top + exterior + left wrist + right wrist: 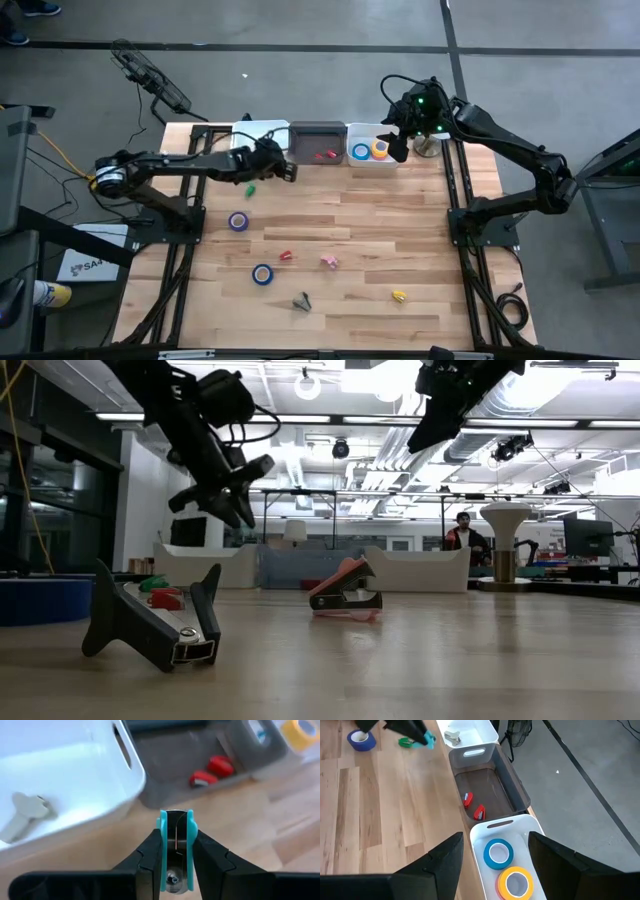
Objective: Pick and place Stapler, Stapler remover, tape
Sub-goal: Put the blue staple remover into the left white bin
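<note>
- Bins sit in a row at the table's far edge: a white bin (60,785) on the left, a grey bin (317,140) in the middle, a second white bin (520,840) on the right.
- Left gripper (176,847) pinches a cyan staple remover (176,837) just short of the left and grey bins, likely for sorting.
- Right gripper (495,855) hangs half open and empty over the right bin, where blue tape (498,853) and yellow tape (516,883) lie.
- More tape rolls (238,221) wait on the table.

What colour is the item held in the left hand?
Cyan stapler remover, clearest in the left wrist view, clamped in the left hand.
</note>
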